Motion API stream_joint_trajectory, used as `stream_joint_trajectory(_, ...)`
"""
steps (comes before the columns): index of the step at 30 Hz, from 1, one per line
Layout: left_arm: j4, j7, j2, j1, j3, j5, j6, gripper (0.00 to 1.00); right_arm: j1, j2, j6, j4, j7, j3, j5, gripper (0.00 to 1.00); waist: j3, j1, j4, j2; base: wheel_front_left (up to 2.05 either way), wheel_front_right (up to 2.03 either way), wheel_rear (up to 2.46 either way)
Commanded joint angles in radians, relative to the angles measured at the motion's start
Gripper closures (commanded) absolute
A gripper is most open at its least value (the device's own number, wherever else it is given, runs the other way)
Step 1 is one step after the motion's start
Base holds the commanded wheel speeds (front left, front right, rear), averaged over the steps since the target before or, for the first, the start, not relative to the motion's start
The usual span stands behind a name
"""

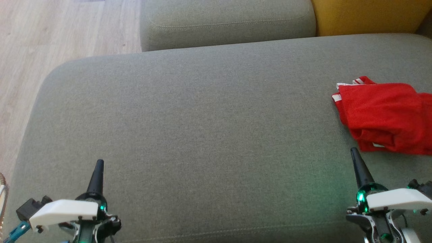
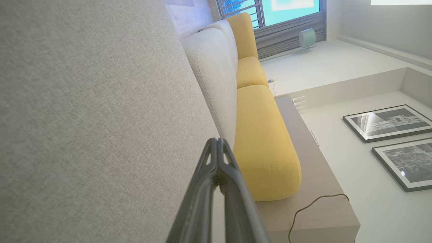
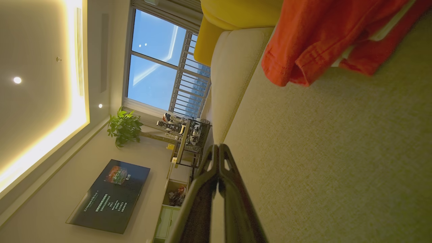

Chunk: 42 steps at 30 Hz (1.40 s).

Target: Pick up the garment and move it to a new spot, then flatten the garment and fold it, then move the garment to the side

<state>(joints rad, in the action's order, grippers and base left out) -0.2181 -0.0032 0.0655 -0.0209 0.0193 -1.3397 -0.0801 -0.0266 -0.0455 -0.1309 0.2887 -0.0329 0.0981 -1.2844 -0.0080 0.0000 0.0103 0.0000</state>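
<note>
Just past your empty right end effector (image 1: 353, 152), fingers pressed together, lies the crumpled red fabric garment (image 1: 384, 116); your right wrist view shows its stitched hem.

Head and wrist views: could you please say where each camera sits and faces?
Head view: on the head, facing down at the sofa seat; left gripper and right gripper, shut, at bottom.
Left wrist view: left wrist, facing along the seat toward a yellow cushion; own fingers.
Right wrist view: right wrist, facing along the seat toward a window; own fingers.
Shared: head and right wrist views show the red garment.
</note>
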Motion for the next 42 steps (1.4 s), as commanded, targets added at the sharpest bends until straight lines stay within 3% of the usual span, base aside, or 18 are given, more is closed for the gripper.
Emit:
stream_joint_trajectory(1,0.026,0.007,0.018,0.06,-0.033,-0.023,-0.01,1.0,-0.055,-0.005,0.0,-0.039,-0.009,-0.01,-0.028,1.0,0.0,0.0,0.0,0.0,0.0,0.0,0.0)
stream_joint_trajectory(25,-0.024,0.08,0.016,0.124,-0.089,-0.298,-0.05,1.0,-0.081,-0.005,0.0,-0.044,-0.079,0.015,-0.317,1.0,0.011,0.0,-0.01,0.0,0.0,0.0,0.0)
stream_joint_trajectory(42,-0.025,0.088,0.01,0.126,-0.098,-0.298,-0.051,1.0,-0.081,-0.005,0.0,-0.044,-0.08,0.016,-0.324,1.0,0.011,0.0,-0.01,0.0,0.0,0.0,0.0)
